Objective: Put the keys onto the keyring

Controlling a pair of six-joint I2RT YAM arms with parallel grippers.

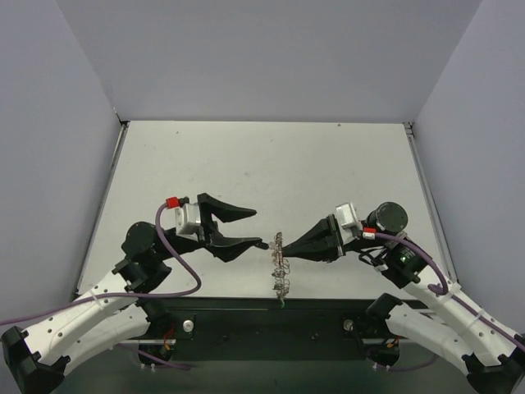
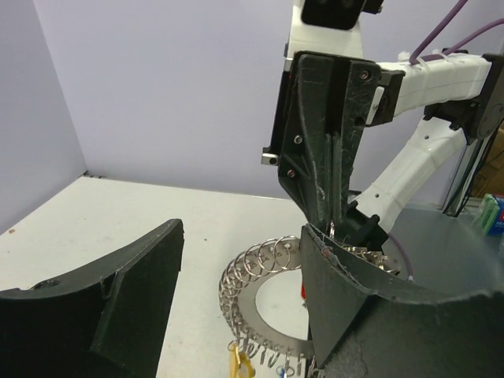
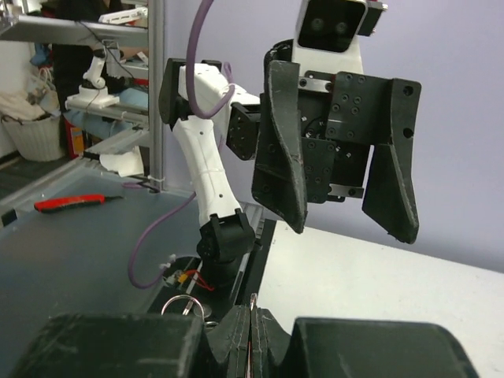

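Observation:
The keyring [image 2: 253,311], a flat silver ring fringed with small split rings, hangs upright above the table. My right gripper [image 2: 331,227] is shut on its top edge. Small keys hang from its lower rim, one with a yellow head [image 2: 241,364]. In the top view the keyring [image 1: 281,264] shows edge-on at the tip of the right gripper [image 1: 280,252]. My left gripper [image 1: 259,228] stands open just left of it, touching nothing. In the left wrist view its right finger [image 2: 354,315] hides the ring's right side. In the right wrist view only a sliver of ring shows in the right gripper [image 3: 253,311].
The white table [image 1: 271,164] is walled at the back and both sides. A black strip [image 1: 271,316] runs along its near edge by the arm bases. Off the table, a red-handled tool [image 3: 71,202] lies on a grey bench.

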